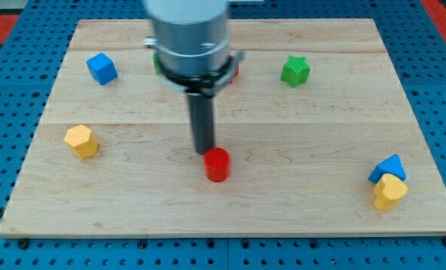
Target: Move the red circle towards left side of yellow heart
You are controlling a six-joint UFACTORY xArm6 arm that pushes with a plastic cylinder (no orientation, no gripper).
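no text, label, brand, number or sign can be read anywhere in the camera view. the wooden board [230, 210], the coloured blocks on it and the grey arm housing [189, 34] above my tip [203, 152] all show plain surfaces with no markings. the blue perforated surface [5, 112] around the board carries only rows of holes.

One raised frontal view, angled down over the whole wooden board [230, 210], moderately near.
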